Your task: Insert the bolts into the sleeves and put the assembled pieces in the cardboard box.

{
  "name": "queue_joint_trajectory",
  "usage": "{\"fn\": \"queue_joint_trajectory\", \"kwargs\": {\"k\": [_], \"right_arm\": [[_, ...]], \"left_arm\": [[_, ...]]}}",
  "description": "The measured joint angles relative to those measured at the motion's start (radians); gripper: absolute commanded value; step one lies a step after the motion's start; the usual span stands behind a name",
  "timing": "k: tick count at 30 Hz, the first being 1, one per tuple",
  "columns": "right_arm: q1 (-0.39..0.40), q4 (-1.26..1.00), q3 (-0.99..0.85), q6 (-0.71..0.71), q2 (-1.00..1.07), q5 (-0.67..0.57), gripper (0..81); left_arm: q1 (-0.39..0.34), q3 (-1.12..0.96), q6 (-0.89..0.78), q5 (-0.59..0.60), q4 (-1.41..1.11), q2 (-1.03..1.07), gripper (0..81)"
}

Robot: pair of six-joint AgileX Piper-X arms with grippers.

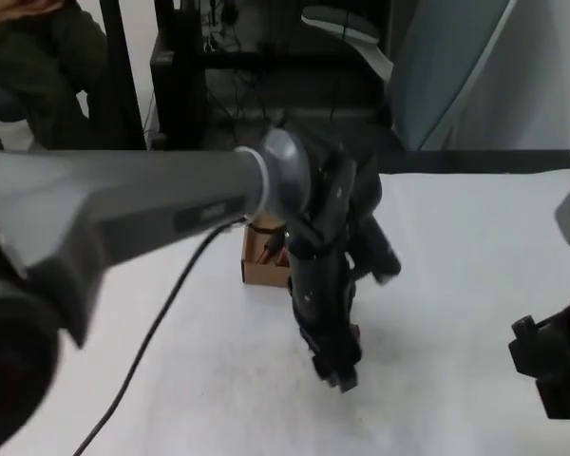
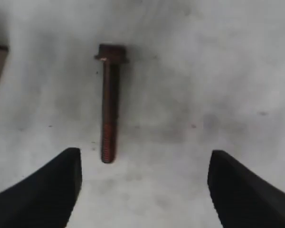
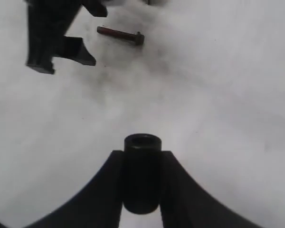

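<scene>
While my right jaws clench the short black metal sleeve (image 3: 141, 173) bore-outward to receive it, my left jaws hang spread above the long rust-brown steel bolt (image 2: 109, 104) — lying flat on the white table (image 2: 218, 71) — to straddle it.

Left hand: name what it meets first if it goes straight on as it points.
Probably the bolt lying on the bench, ahead of the open left hand; depth is unclear.

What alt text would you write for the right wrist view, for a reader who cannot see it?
The right gripper is shut on a black sleeve. Farther off, a reddish bolt lies on the white bench beside the open left gripper.
</scene>
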Motion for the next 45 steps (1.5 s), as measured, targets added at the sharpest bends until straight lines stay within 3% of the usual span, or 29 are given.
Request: {"fn": "queue_joint_trajectory", "kwargs": {"k": [6, 27, 28, 33, 37, 38, 40, 45], "right_arm": [[0.000, 0.003, 0.000, -0.027, -0.036, -0.031, 0.0], [-0.002, -0.005, 0.000, -0.055, -0.036, -0.088, 0.0], [-0.002, -0.005, 0.000, -0.055, -0.036, -0.088, 0.0], [-0.002, -0.005, 0.000, -0.055, -0.036, -0.088, 0.0], [-0.002, -0.005, 0.000, -0.055, -0.036, -0.110, 0.0], [-0.002, -0.005, 0.000, -0.055, -0.036, -0.120, 0.0], [-0.002, -0.005, 0.000, -0.055, -0.036, -0.129, 0.0], [-0.002, -0.008, 0.000, -0.055, -0.036, -0.133, 0.0]], "left_arm": [[0.000, -0.065, 0.064, -0.081, -0.011, 0.053, 70.0], [0.000, -0.188, 0.070, -0.023, -0.021, 0.155, 70.0], [0.000, -0.188, 0.070, -0.015, -0.024, 0.159, 67.8], [0.000, -0.197, 0.068, 0.015, -0.026, 0.183, 39.5], [-0.003, -0.197, 0.067, 0.026, -0.021, 0.183, 28.1], [-0.003, -0.197, 0.067, 0.029, -0.023, 0.183, 21.7], [-0.003, -0.197, 0.064, 0.028, -0.037, 0.184, 1.5], [-0.003, -0.197, 0.040, 0.032, -0.034, 0.184, 1.7]]}}
